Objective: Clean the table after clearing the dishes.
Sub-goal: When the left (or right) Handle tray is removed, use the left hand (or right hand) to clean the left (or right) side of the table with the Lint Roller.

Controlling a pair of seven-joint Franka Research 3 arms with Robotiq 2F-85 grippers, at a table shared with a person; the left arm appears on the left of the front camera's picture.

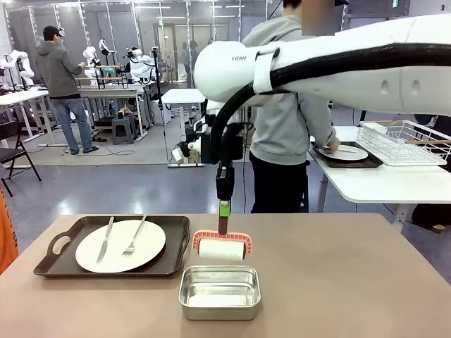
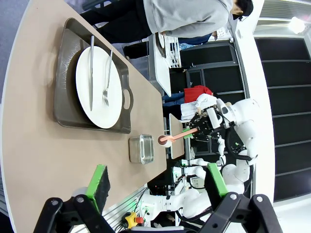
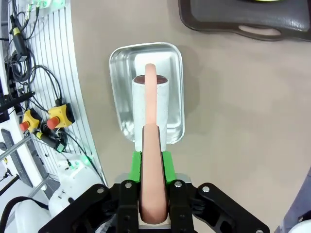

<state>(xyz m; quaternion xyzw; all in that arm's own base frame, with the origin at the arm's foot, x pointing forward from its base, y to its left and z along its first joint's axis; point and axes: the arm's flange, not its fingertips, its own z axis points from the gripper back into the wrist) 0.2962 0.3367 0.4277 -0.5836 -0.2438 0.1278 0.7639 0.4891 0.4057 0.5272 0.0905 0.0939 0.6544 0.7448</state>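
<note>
The table [image 1: 352, 282] has a flat, matte tan top. Its left part carries a dark tray [image 1: 53, 264] with a white plate [image 1: 120, 246], and a knife [image 1: 106, 238] and a fork [image 1: 134, 236] lie loose on the plate. The plate looks hard, smooth and breakable, and the cutlery would likely slide if tipped. The tray's end handle cut-outs seem the safest hold, with the tray kept level. Near the table's middle, the right gripper [image 1: 223, 211] is clamped on the pink handle of a lint roller [image 1: 221, 246], whose white roll hangs over a steel pan [image 1: 187, 292]. The left gripper [image 2: 158, 180] hovers with its jaws wide apart, holding nothing. Beyond, a person [image 1: 282, 120] stands at a white side table [image 1: 380, 183] bearing a second plate [image 1: 343, 152] on its tray.
</note>
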